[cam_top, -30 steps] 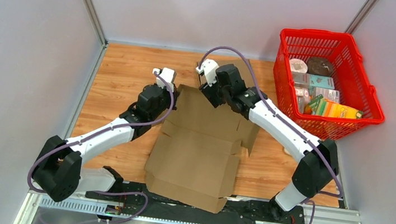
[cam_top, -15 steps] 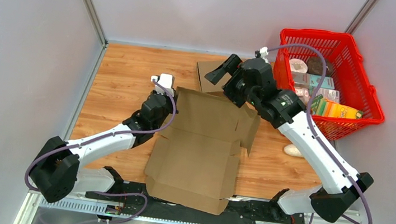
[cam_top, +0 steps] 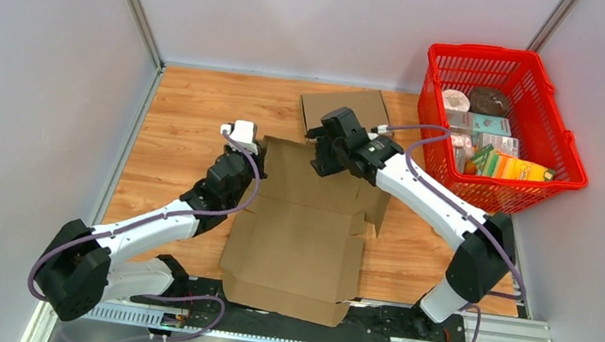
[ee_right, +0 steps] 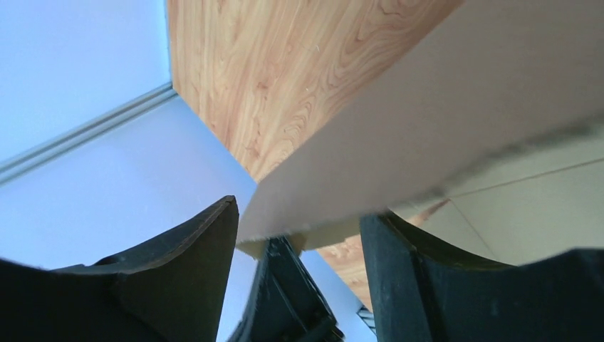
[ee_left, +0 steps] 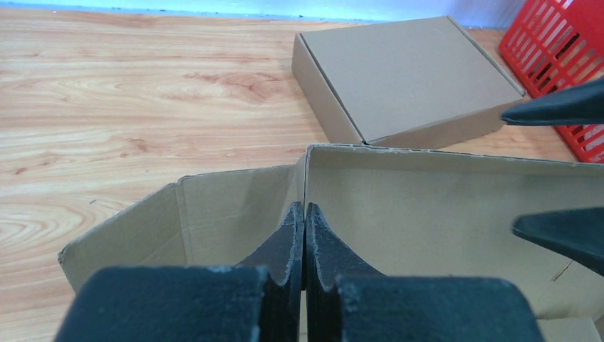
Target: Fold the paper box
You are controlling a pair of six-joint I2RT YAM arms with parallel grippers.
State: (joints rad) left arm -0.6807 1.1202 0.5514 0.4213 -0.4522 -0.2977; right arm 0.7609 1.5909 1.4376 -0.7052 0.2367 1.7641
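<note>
A brown cardboard box blank (cam_top: 302, 223) lies unfolded in the middle of the table, its far wall (ee_left: 441, 206) raised upright. My left gripper (cam_top: 257, 147) is shut at the far left corner of the blank. In the left wrist view its fingertips (ee_left: 305, 214) pinch the seam between the side flap (ee_left: 214, 214) and the far wall. My right gripper (cam_top: 324, 152) is open at the far wall's top edge. In the right wrist view that edge (ee_right: 399, 142) runs between its two spread fingers (ee_right: 178, 271).
A folded, closed cardboard box (cam_top: 346, 107) lies at the back behind the blank and also shows in the left wrist view (ee_left: 406, 71). A red basket (cam_top: 571, 159) full of groceries stands at the back right. Grey walls enclose the table.
My right arm swung up toward the basket and came back down to the blank's far edge, jaws open. My left gripper stayed shut on the corner and shifted slightly left.
</note>
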